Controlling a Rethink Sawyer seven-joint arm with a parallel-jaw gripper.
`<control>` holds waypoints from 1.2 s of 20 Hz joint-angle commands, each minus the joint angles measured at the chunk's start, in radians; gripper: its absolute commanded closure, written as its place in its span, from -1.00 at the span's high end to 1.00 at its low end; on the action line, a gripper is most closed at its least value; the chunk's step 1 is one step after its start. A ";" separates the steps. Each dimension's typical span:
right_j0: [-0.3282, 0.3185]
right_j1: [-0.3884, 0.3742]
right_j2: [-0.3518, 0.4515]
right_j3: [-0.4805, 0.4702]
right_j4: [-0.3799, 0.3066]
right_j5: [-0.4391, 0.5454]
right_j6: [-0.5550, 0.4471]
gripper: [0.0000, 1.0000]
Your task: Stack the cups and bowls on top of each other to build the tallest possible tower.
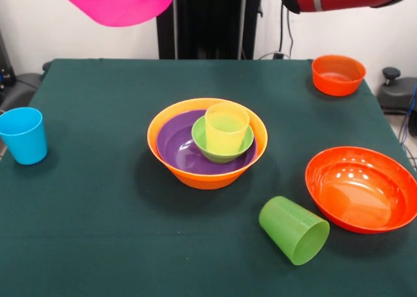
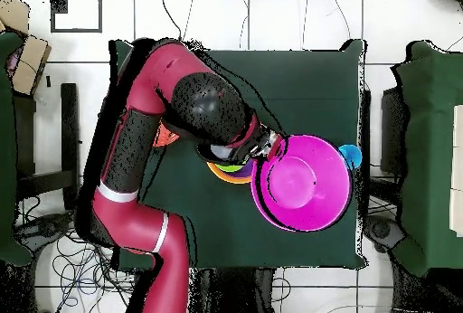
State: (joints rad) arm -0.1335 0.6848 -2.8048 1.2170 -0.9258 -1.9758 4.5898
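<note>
My gripper (image 2: 269, 149) is shut on the rim of the large pink bowl (image 1: 117, 2) and holds it high in the air, above the table's far left in the front view. The tower stands mid-table: a large orange bowl (image 1: 207, 173) holds the purple bowl (image 1: 174, 144), the small green bowl (image 1: 220, 152) and the upright yellow cup (image 1: 227, 127). The blue cup (image 1: 24, 135) stands at the left edge. The lime green cup (image 1: 294, 230) lies on its side near the front. The darker green cup is out of view.
The wide red-orange bowl (image 1: 361, 188) sits at the right edge and the small orange bowl (image 1: 337, 75) at the far right corner of the green table (image 1: 98, 212). In the overhead view the arm (image 2: 145, 137) and pink bowl (image 2: 303, 183) cover most of the tower.
</note>
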 commanded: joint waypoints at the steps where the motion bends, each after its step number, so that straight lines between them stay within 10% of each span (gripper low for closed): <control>1: 0.023 -0.012 -0.001 -0.112 0.039 -0.002 0.307 -1.00; 10: 0.217 -0.203 0.388 -0.431 0.175 0.428 0.194 -1.00; 17: 0.236 -0.358 0.474 -0.538 0.312 0.402 0.126 -1.00; 24: 0.235 -0.392 0.530 -0.488 0.225 0.380 0.059 -1.00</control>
State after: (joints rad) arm 0.1126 0.3866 -2.4080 0.8730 -0.6923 -1.6348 4.5898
